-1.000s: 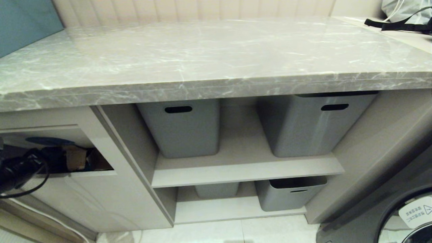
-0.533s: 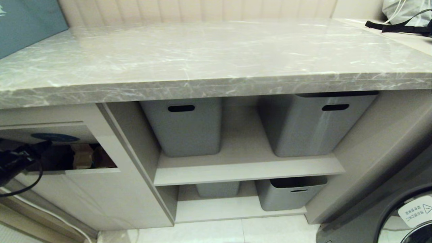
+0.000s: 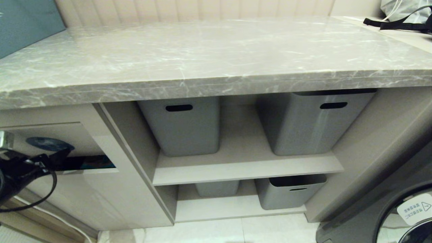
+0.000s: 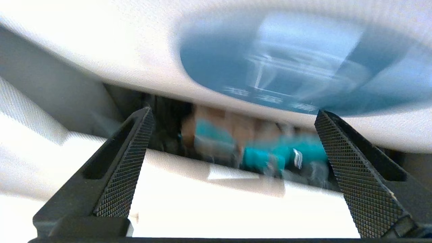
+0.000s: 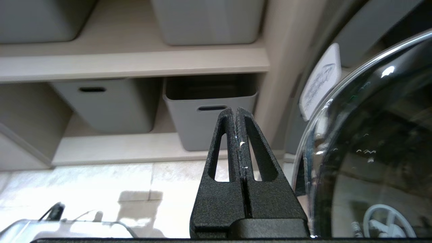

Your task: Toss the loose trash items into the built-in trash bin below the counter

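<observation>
Grey marble counter [image 3: 216, 54] overhead, bare of scraps. Below its left end, the beige flap of the built-in trash bin [image 3: 81, 138] hanging nearly closed, blue oval sticker [image 3: 50, 144] on its face; brown cardboard scraps [image 4: 233, 130] glimpsed through the slit among teal rubbish, apparently dropped inside. Grey tubs [image 3: 184, 125] on shelves right of the bin, clear of the work. Left gripper [image 4: 233, 168] just before the slit, fingers wide apart, empty. Right gripper [image 5: 238, 128] parked low beside a glass drum door [image 5: 371, 152], fingers pressed together.

Black left claw [image 4: 233, 114] with cross-hatched, slotted tapering fingers [image 4: 125, 162]; a thin black cable [image 3: 50, 189] loops beside it.
</observation>
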You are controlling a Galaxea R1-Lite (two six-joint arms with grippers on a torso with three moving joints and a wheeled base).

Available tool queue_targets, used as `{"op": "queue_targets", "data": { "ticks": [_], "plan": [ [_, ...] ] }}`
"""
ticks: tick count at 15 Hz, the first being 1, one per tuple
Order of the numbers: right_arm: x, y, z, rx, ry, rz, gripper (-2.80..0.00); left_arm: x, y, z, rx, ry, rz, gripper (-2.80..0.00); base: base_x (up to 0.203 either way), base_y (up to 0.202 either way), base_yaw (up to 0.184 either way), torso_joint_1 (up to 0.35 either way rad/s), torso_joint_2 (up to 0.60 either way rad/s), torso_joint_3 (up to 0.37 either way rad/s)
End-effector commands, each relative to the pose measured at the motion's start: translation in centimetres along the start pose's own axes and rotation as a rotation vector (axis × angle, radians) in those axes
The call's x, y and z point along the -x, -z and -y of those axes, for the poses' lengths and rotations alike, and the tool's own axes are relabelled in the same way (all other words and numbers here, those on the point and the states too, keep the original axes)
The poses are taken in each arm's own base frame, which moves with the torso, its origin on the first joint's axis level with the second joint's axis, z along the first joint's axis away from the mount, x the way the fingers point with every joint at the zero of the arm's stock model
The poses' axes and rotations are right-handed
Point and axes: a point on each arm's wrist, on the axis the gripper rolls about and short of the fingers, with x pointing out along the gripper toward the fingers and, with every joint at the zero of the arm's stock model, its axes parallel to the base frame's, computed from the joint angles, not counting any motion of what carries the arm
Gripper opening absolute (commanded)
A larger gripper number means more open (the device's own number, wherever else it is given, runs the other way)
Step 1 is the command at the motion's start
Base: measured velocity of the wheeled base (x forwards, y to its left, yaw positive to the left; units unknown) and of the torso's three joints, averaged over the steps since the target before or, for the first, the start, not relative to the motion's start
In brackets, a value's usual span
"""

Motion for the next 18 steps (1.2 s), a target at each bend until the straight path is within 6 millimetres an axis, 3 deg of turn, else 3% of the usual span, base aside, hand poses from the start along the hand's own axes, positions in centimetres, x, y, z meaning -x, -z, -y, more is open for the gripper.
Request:
{"op": "queue_targets", "data": {
  "ticks": [1, 3, 9, 15, 18],
  "plan": [
    [0.0, 0.0, 0.0, 0.0, 0.001, 0.0, -2.8, 2.0, 1.4, 0.6, 0.006, -0.006, -0.058, 0.0, 0.0, 0.0, 0.0, 0.0, 0.0, 0.0],
    [0.0, 0.0, 0.0, 0.0, 0.001, 0.0, -2.8, 4.0, 1.6, 1.3, -0.01, -0.006, -0.066, 0.0, 0.0, 0.0, 0.0, 0.0, 0.0, 0.0],
    [0.0, 0.0, 0.0, 0.0, 0.0, 0.0, -2.8, 7.4, 0.3, 2.5, -0.041, -0.013, 0.005, 0.0, 0.0, 0.0, 0.0, 0.0, 0.0, 0.0],
    [0.0, 0.0, 0.0, 0.0, 0.0, 0.0, -2.8, 15.6, 0.8, 5.7, -0.208, 0.017, 0.129, 0.0, 0.0, 0.0, 0.0, 0.0, 0.0, 0.0],
    [0.0, 0.0, 0.0, 0.0, 0.001, 0.0, -2.8, 16.1, 1.0, 6.2, -0.291, 0.048, 0.136, 0.0, 0.0, 0.0, 0.0, 0.0, 0.0, 0.0]
  ]
}}
